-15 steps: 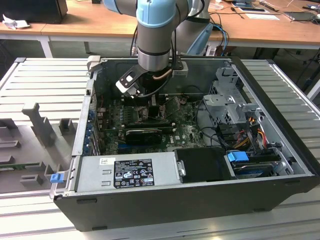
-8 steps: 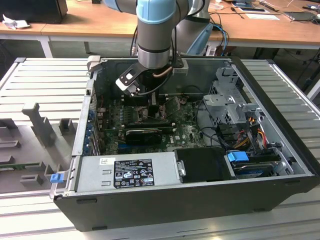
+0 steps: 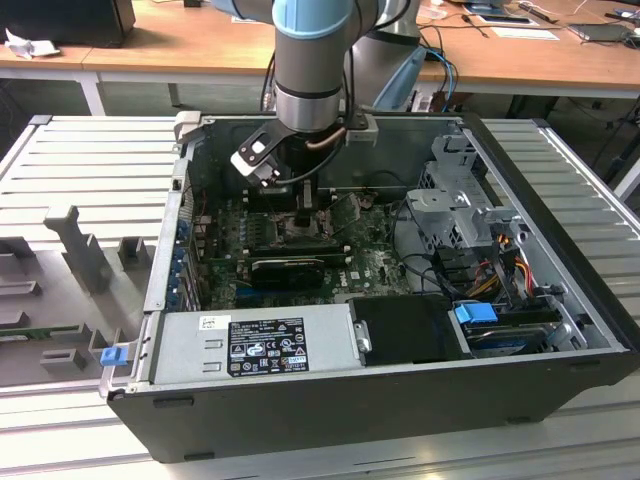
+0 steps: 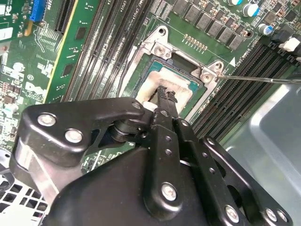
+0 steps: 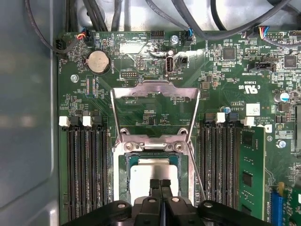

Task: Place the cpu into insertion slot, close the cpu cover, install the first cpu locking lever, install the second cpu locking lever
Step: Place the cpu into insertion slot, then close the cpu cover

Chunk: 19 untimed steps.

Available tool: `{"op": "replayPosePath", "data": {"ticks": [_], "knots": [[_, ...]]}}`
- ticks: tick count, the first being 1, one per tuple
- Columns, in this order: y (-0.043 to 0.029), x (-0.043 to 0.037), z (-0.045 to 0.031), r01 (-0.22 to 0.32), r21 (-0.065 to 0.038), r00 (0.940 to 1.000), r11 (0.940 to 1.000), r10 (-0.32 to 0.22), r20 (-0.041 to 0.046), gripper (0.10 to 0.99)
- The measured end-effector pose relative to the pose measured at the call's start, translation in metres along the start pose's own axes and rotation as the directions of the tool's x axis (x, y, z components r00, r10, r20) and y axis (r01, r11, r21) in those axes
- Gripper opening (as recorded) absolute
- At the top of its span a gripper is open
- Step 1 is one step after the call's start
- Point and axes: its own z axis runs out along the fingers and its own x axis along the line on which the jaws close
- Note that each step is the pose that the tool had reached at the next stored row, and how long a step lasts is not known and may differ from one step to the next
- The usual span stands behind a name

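I note black memory slots flanking the insertion slot on both sides, with a green memory module seated on one flank and a coin battery farther out on the board. The cpu cover stands swung open off the socket, with green board visible through its cut-out. A thin locking lever runs alongside the socket, unlatched. In the exterior view, a drive cage and bundled cables crowd the exterior view's right, and a long black card lies just beside the socket area. The open computer case rests on a ribbed grey table, with a wooden desk behind it. The arm drops near-vertically into the case. The gripper has its fingers pressed together, holding nothing. Their tips sit over the pale top of the cpu, which lies inside the slot. I cannot tell whether they touch it.
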Motion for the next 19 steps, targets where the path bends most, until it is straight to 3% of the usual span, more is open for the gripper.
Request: {"op": "replayPosePath", "data": {"ticks": [8, 13, 19], "knots": [[0.0001, 0.0001, -0.0104, 0.000, 0.000, 0.9999, 1.0000, 0.000, 0.0127, 0.106], [0.0058, 0.0001, -0.0104, 0.000, 0.000, 0.9999, 1.0000, 0.000, 0.0130, 0.106], [0.0058, 0.0000, -0.0141, 0.000, 0.000, 0.9999, 1.0000, 0.000, 0.0132, 0.106]]}}
